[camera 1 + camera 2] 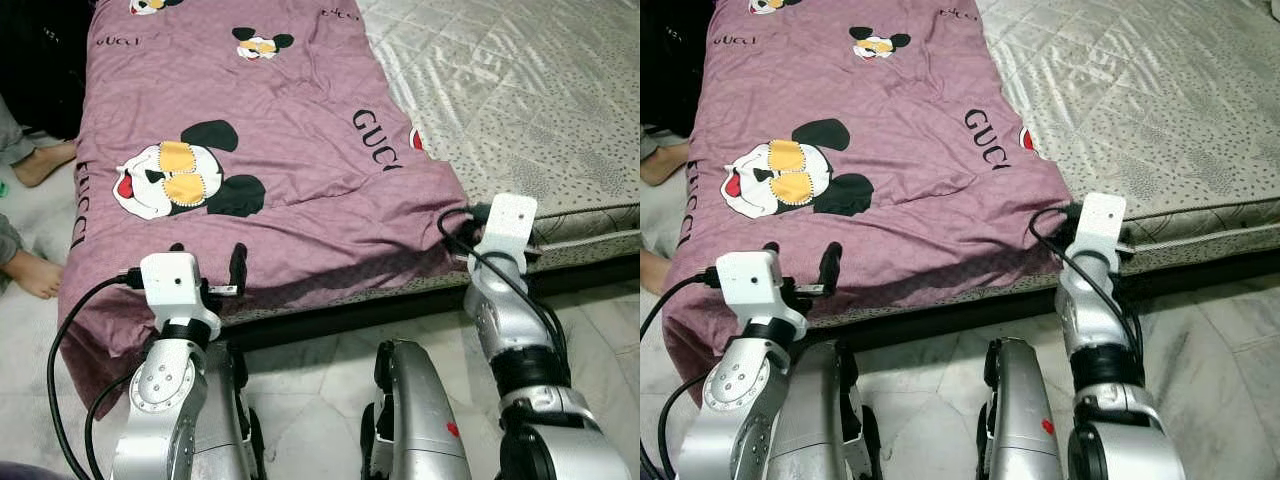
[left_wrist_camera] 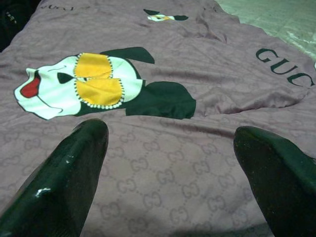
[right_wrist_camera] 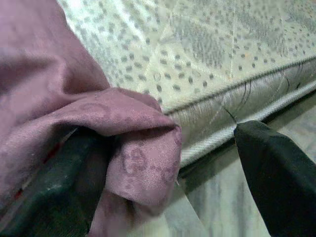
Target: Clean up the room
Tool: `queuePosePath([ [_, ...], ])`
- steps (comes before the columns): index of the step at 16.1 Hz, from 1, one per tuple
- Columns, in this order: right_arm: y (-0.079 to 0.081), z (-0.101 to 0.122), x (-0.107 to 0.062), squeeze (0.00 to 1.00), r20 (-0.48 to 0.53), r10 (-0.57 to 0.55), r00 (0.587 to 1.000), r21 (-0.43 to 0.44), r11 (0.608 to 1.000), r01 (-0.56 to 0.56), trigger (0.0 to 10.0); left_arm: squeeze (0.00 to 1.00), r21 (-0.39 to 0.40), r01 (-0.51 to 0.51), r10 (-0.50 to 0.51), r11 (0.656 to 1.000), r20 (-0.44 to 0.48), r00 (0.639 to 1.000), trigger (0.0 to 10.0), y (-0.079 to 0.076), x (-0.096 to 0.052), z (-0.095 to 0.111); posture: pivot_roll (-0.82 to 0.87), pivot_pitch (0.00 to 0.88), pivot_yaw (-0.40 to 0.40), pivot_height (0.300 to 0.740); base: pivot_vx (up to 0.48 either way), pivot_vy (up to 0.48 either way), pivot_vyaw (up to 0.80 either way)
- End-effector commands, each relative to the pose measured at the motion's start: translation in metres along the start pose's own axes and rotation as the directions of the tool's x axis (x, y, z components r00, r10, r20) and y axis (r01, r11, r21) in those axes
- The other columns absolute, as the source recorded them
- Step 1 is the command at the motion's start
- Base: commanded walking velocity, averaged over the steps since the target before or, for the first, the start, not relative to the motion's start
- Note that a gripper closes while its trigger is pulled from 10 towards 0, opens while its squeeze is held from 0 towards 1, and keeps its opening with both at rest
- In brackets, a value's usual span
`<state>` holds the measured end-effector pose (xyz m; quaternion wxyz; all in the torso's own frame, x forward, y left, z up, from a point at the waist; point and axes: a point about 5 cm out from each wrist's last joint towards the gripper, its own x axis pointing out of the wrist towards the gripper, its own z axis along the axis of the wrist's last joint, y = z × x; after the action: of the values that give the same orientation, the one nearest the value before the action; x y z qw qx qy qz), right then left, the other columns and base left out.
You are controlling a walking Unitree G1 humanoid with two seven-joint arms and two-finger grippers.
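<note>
With the purple blanket [image 1: 260, 170] spread over the mattress [image 1: 520, 110], both spread-fingered grippers, left gripper [image 1: 207, 262] at its near edge and right gripper [image 3: 168, 163] at its corner, should pinch the cloth firmly before pulling.

Mauve cartoon-mouse blanket [image 1: 250, 130], grey-speckled mattress [image 1: 520, 90]

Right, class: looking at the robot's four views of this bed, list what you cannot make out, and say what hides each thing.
- Right gripper: in the eye views its white wrist block hides the jaws.
- Person: left eye view, only bare feet show; the frame's edge cuts off the rest.
- Blanket: its far end runs past the top edge of the eye views.
- Mattress: the part under the blanket is covered.
</note>
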<state>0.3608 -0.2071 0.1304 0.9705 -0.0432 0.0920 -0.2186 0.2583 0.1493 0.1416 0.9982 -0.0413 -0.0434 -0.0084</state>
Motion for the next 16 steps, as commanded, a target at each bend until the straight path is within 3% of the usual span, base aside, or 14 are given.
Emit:
queuePosePath([
  [1,-0.011,-0.021,-0.005,0.00,-0.063,-0.005,0.998,-0.053,0.999,0.002,10.0,0.00,0.003,-0.015,0.015,1.000,-0.021,1.000,10.0,0.002,-0.003,-0.004,0.08,0.242,-0.023,0.552,0.000,0.000,0.00],
  [3,-0.029,-0.039,-0.014,0.00,-0.104,-0.020,0.994,-0.112,0.994,0.008,10.0,0.00,0.004,-0.016,0.016,1.000,-0.021,1.000,10.0,0.002,-0.004,-0.004,0.07,0.244,-0.026,0.552,0.000,0.000,0.00],
  [5,-0.063,-0.050,-0.021,0.00,-0.122,-0.094,0.988,-0.163,0.984,0.074,10.0,0.00,0.006,-0.021,0.021,1.000,-0.021,1.000,10.0,0.004,-0.003,-0.004,0.06,0.251,-0.023,0.552,0.000,0.000,0.00],
  [6,-0.075,-0.036,-0.020,0.00,-0.055,-0.130,0.990,-0.140,0.983,0.122,10.0,0.00,0.005,-0.023,0.024,1.000,-0.020,1.000,10.0,0.005,-0.002,-0.004,0.05,0.253,-0.020,0.552,0.000,0.000,0.00],
  [7,-0.076,-0.025,-0.019,0.00,0.002,-0.137,0.991,-0.118,0.983,0.137,10.0,0.00,0.004,-0.023,0.024,1.000,-0.020,1.000,10.0,0.004,-0.002,-0.004,0.05,0.253,-0.019,0.552,0.000,0.000,0.00],
  [9,-0.055,0.031,-0.017,0.00,0.229,-0.063,0.971,0.004,0.998,0.064,10.0,0.00,-0.005,-0.013,0.012,1.000,-0.014,1.000,10.0,-0.001,0.000,-0.004,0.04,0.254,-0.016,0.552,0.000,0.000,0.00],
  [10,-0.040,0.047,-0.018,0.00,0.291,-0.002,0.957,0.024,1.000,-0.005,10.0,0.00,-0.008,-0.008,0.008,1.000,-0.010,1.000,10.0,-0.003,0.001,-0.003,0.05,0.251,-0.013,0.552,0.000,0.000,0.00],
  [12,0.008,0.061,-0.023,0.00,0.354,0.180,0.918,0.022,0.979,-0.201,10.0,0.00,-0.004,-0.014,0.014,1.000,-0.005,1.000,10.0,0.000,0.002,-0.002,0.05,0.249,-0.016,0.552,0.000,0.000,0.00],
  [13,0.027,0.059,-0.025,0.00,0.349,0.238,0.906,-0.009,0.968,-0.251,10.0,0.00,0.001,-0.020,0.020,1.000,-0.006,1.000,10.0,0.002,0.002,-0.003,0.06,0.250,-0.022,0.552,0.000,0.000,0.00],
  [14,0.043,0.052,-0.025,0.00,0.299,0.286,0.910,0.012,0.953,-0.303,10.0,0.00,0.002,-0.025,0.025,1.000,-0.004,1.000,10.0,0.003,0.001,-0.002,0.08,0.249,-0.026,0.552,0.000,0.000,0.00],
  [15,0.064,0.037,-0.025,0.00,0.199,0.343,0.918,0.035,0.934,-0.356,10.0,0.00,0.003,-0.029,0.029,1.000,-0.002,1.000,10.0,0.004,0.000,-0.001,0.08,0.250,-0.031,0.552,0.000,0.000,0.00],
  [16,0.077,0.020,-0.024,0.00,0.076,0.369,0.926,0.174,0.910,-0.377,10.0,0.00,0.005,-0.033,0.033,0.999,-0.001,0.999,10.0,0.004,-0.001,-0.001,0.10,0.247,-0.037,0.552,0.000,0.000,0.00],
])
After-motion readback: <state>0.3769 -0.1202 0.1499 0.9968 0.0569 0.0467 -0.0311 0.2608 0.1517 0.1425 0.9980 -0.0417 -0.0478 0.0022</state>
